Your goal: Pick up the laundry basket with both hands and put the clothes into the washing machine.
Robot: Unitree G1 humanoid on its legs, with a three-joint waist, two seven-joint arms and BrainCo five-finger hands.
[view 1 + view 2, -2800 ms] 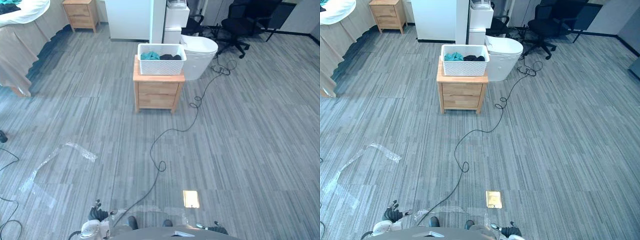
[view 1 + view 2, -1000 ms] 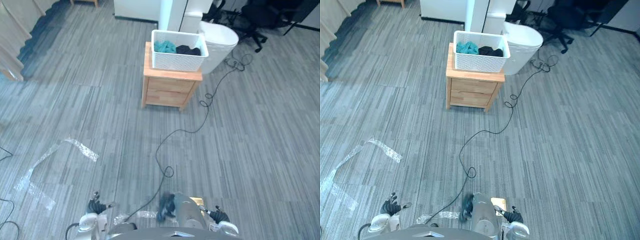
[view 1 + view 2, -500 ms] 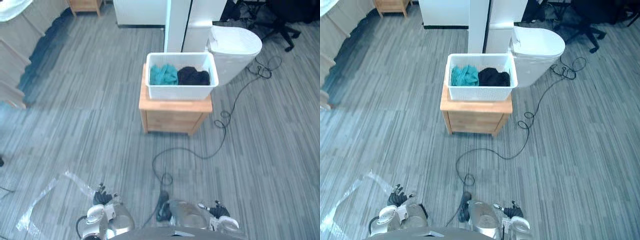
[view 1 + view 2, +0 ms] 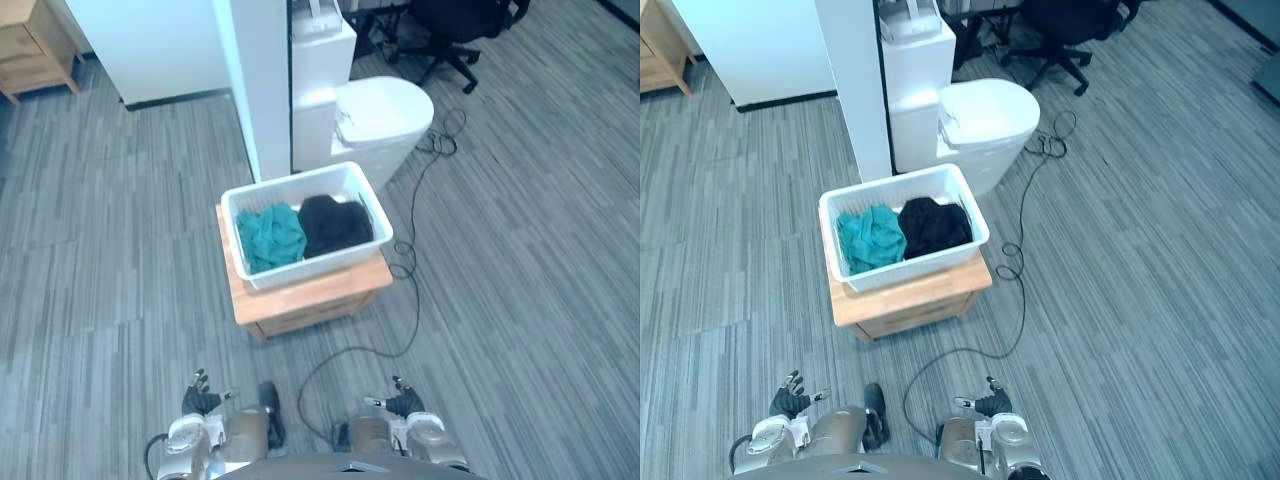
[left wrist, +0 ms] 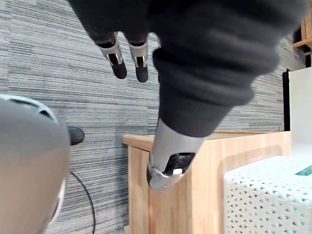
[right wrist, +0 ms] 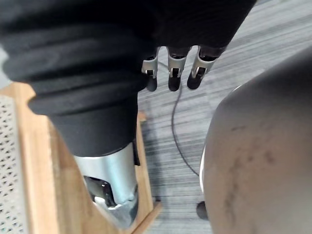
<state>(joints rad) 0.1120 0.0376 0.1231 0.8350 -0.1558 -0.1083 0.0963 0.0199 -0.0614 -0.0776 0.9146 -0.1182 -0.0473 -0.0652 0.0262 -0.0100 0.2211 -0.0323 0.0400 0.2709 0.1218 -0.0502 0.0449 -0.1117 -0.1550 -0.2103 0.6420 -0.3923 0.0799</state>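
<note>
The left hand (image 4: 197, 400) hangs low at the robot's side, above the floor and short of the cabinet. Its fingers are straight and relaxed and hold nothing, probably because the robot is not yet within reach.

Ahead and well apart from both hands, the white laundry basket (image 4: 320, 262) sits on the wooden cabinet, whose top (image 4: 310, 290) serves as the surface. The basket lies slightly askew, so its short ends face out to either side, where the two hands can take them. Inside it, the teal clothes (image 4: 268, 236) are bunched at the left and the black clothes (image 4: 335, 222) lie touching them on the right. None of them has been taken out.

Just behind the basket and to its right stands a white toilet.

The right hand (image 4: 405, 404) hangs low as well, its fingers loose and empty.
</note>
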